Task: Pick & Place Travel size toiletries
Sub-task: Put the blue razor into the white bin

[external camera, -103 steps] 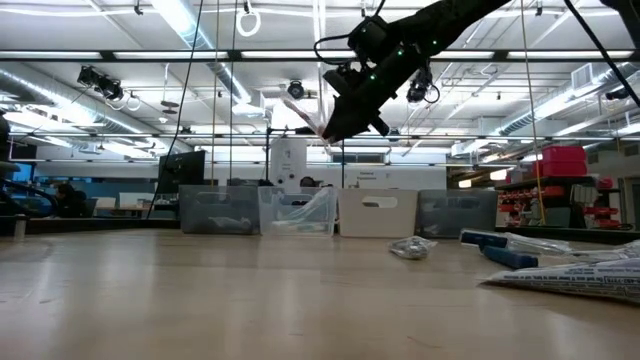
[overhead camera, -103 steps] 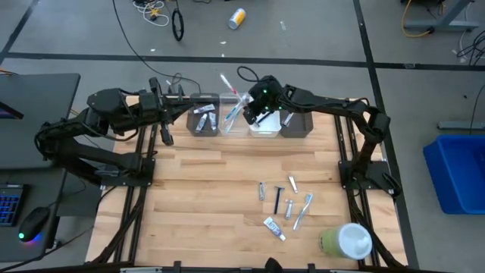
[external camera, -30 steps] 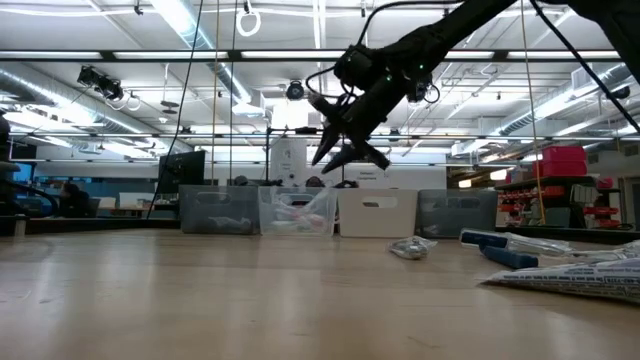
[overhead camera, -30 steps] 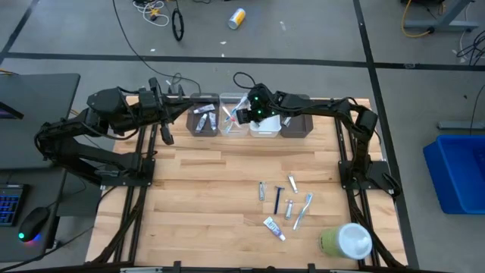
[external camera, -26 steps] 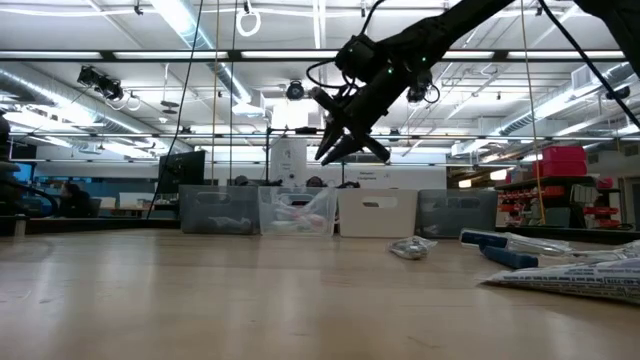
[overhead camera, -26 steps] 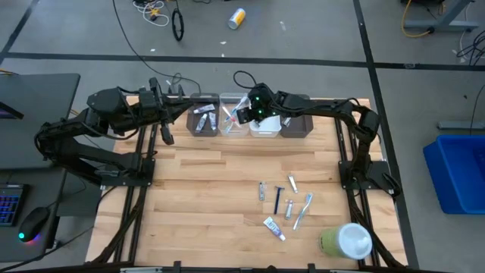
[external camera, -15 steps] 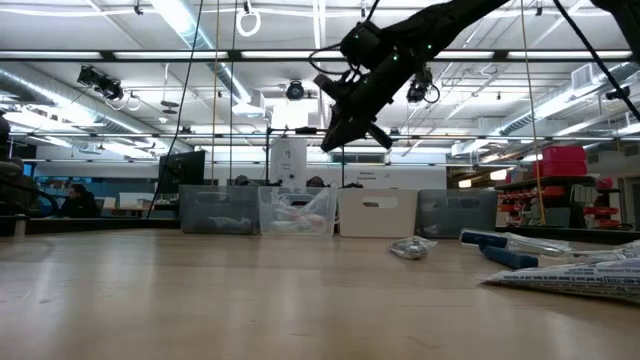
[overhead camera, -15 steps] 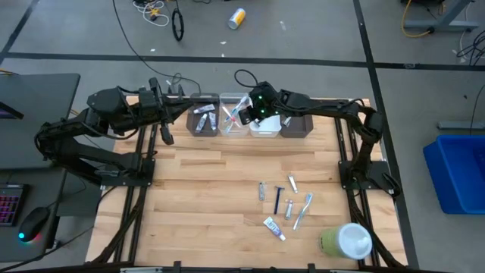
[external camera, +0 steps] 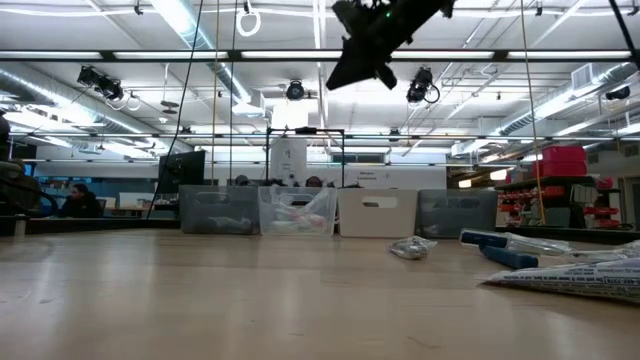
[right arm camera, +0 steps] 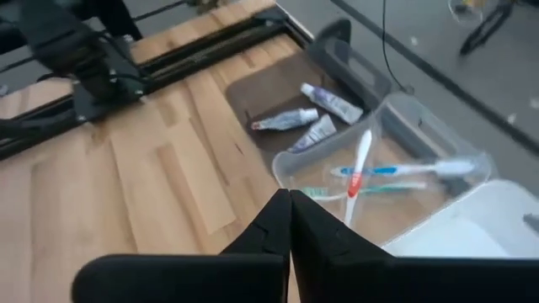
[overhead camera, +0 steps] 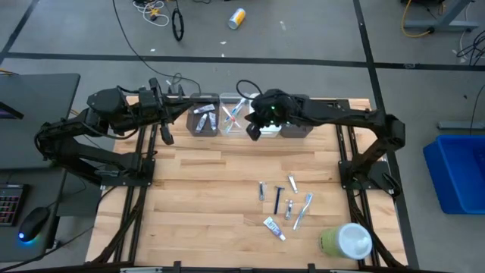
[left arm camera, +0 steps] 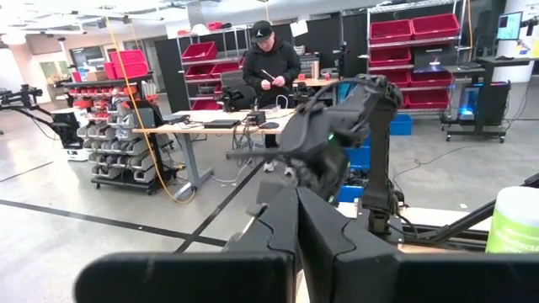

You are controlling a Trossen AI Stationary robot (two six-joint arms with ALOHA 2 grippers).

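Several toiletries lie flat on the table's right near part: a small tube, a black razor, toothbrushes and a white-blue toothpaste tube. More toothbrushes lie in the clear bin, one of them leaning on its wall. Tubes lie in the grey bin. My right gripper is shut and empty, high above the table just near of the clear bin. My left gripper waits shut at the table's far left.
Four bins stand in a row along the far edge, with a white bin and another grey bin to the right of the clear one. A large green-and-white round container stands at the near right corner. Bare wood fills the table's middle and left.
My right gripper has risen from just above the clear bin and drawn back toward the near edge. Its fingers, spread a second ago, have shut on nothing.
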